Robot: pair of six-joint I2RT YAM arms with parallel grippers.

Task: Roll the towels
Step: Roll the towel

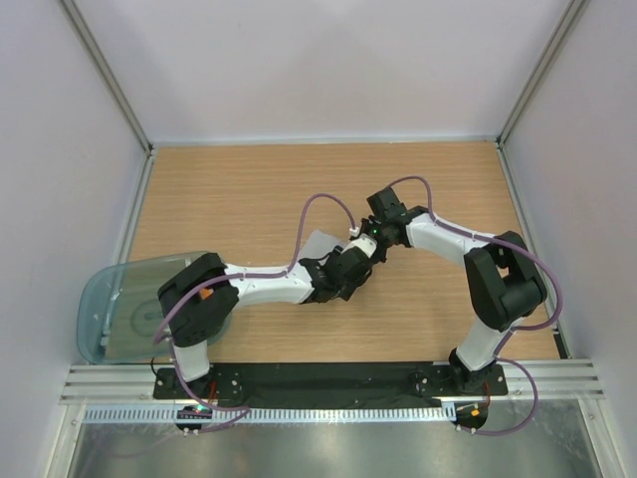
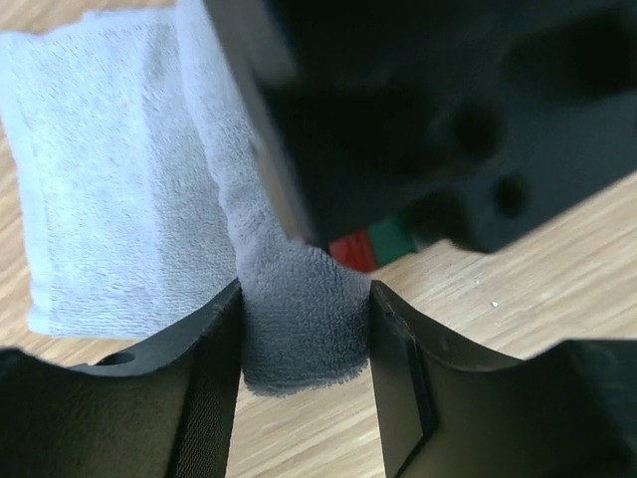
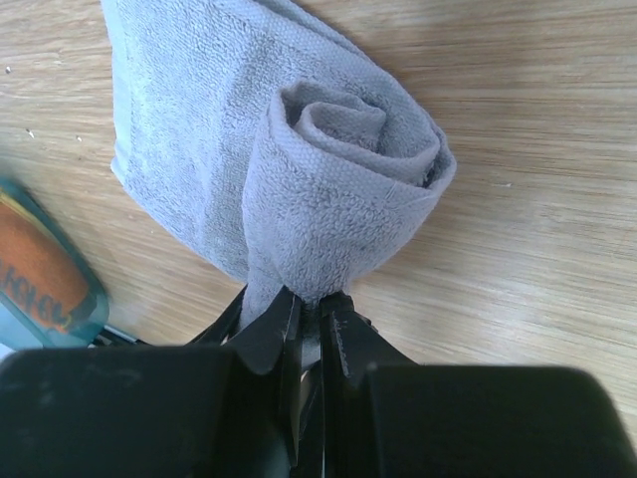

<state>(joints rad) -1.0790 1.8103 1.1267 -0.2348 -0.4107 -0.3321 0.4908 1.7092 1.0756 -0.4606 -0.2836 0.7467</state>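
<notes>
Black fingers (image 2: pixel 199 398) of the left gripper (image 2: pixel 307 299) fill the low edge of the left wrist view. They press on both sides of the rolled end of the grey towel (image 2: pixel 299 329). The flat part of the cloth lies on the wood toward 10 o'clock. The right gripper (image 3: pixel 311 304) has its fingers together on one fold of the same towel, and the spiral of the roll stands just above them at 12 o'clock.

In the top view this towel sits near the middle of the table (image 1: pixel 249 189), under both wrists, which nearly touch. Bare wood gives open room toward 12 o'clock and 3 o'clock, up to the metal frame posts and white walls. At 8 o'clock the teal tub (image 1: pixel 100 299) hangs over the left table edge (the left arm's elbow stands over its right side). The right wrist view shows an orange patch (image 3: pixel 35 269) behind the teal wall, too blurred for me to say what it is.
</notes>
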